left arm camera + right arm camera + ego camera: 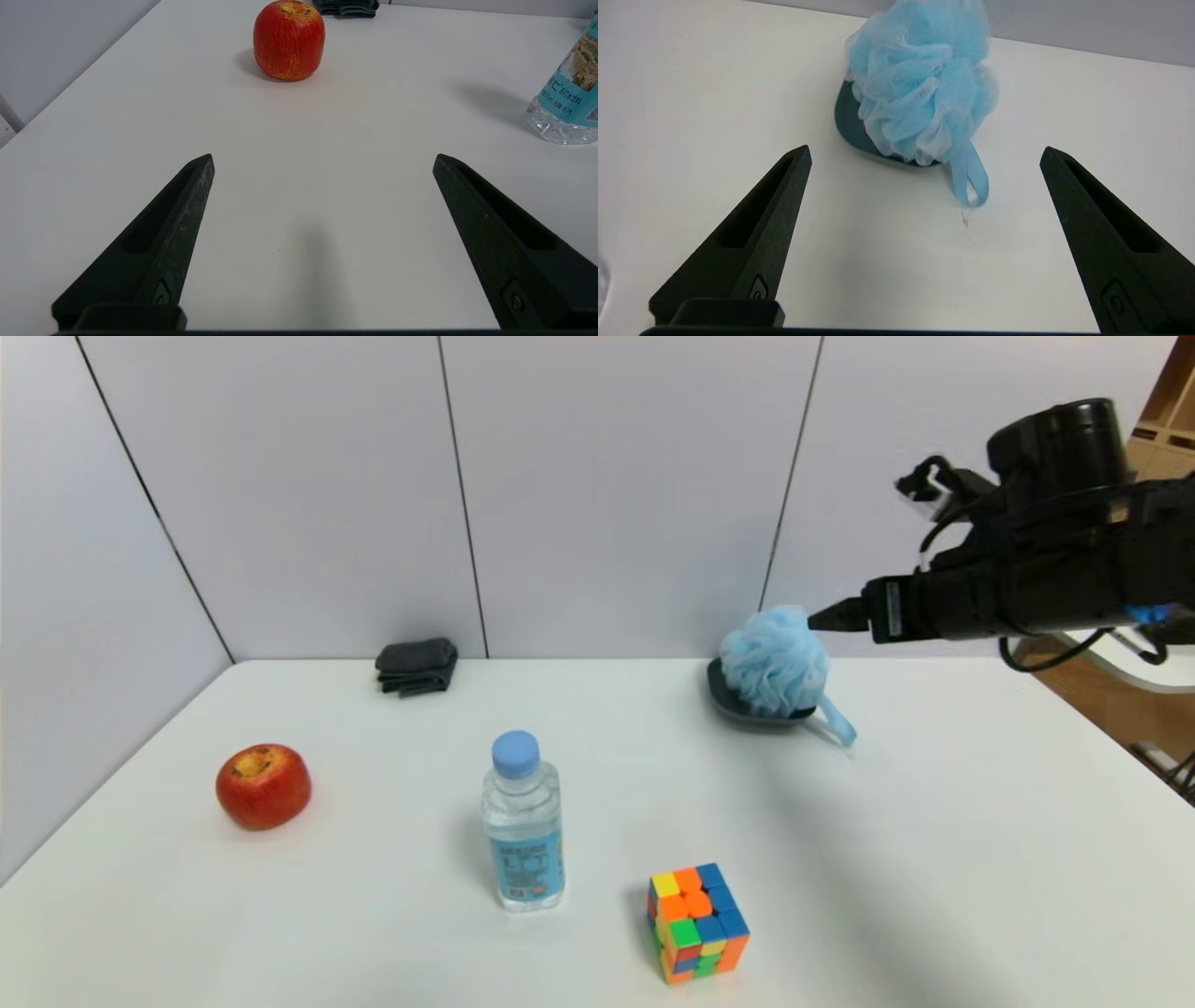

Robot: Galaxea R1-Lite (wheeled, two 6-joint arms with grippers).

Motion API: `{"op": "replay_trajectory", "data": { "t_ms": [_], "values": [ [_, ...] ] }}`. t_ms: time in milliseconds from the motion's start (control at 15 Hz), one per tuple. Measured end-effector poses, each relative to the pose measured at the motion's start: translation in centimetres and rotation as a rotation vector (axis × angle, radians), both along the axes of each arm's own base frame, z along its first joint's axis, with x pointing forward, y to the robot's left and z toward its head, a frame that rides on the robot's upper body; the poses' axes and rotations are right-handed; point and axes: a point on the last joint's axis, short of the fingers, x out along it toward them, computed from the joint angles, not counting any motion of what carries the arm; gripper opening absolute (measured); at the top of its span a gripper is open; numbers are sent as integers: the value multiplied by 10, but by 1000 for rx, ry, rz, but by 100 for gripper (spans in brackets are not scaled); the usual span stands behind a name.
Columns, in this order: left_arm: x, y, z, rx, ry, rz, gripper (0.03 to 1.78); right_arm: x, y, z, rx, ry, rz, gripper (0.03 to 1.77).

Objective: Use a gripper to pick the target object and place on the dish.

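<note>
On the dish (724, 702) at the table's far right, the pouf (773, 663) sits with its ribbon loop trailing off. Our right gripper (924, 154) is spread wide, empty, just beside. We judge it light, squashy: pinch the mesh, not the ribbon.

The clear plastic water bottle with a pale blue cap (523, 821) carries a turquoise label (572, 91) with white Chinese characters and some Latin letters, too small and partly cropped to read reliably. Nothing else bears writing.
</note>
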Motion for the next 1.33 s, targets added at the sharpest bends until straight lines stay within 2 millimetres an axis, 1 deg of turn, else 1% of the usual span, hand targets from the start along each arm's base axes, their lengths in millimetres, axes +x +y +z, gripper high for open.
{"op": "replay_trajectory", "data": {
  "t_ms": [200, 267, 400, 533, 600, 733, 800, 867, 933, 1067, 1200, 1333],
  "values": [
    [0, 0, 0, 0, 0, 0, 169, -60, -15, 13, 10, -43, -5, 169],
    [0, 0, 0, 0, 0, 0, 169, -83, -22, 16, 15, -65, -9, 169],
    [0, 0, 0, 0, 0, 0, 169, -128, -34, 16, 22, -114, -18, 169],
    [0, 0, 0, 0, 0, 0, 169, -176, -45, 5, 24, -162, -23, 169],
    [0, 0, 0, 0, 0, 0, 169, -198, -50, -4, 23, -180, -26, 169],
    [0, 0, 0, 0, 0, 0, 169, -239, -58, -30, 21, -219, -36, 169],
    [0, 0, 0, 0, -1, 0, 169, -255, -62, -45, 16, -242, -42, 169],
    [0, 0, 0, 0, 0, 0, 169, -270, -65, -61, 7, -269, -46, 169],
    [0, 0, 0, 0, -1, 0, 169, -280, -66, -76, -4, -299, -51, 169],
    [0, 0, 0, 0, 0, 0, 169, -293, -68, -100, -12, -384, -62, 169],
    [0, 0, 0, 0, 0, 0, 169, -300, -69, -115, -21, -475, -69, 169],
    [0, 0, 0, 0, 0, 0, 169, -304, -70, -124, -27, -524, -80, 169]
  ]
}}
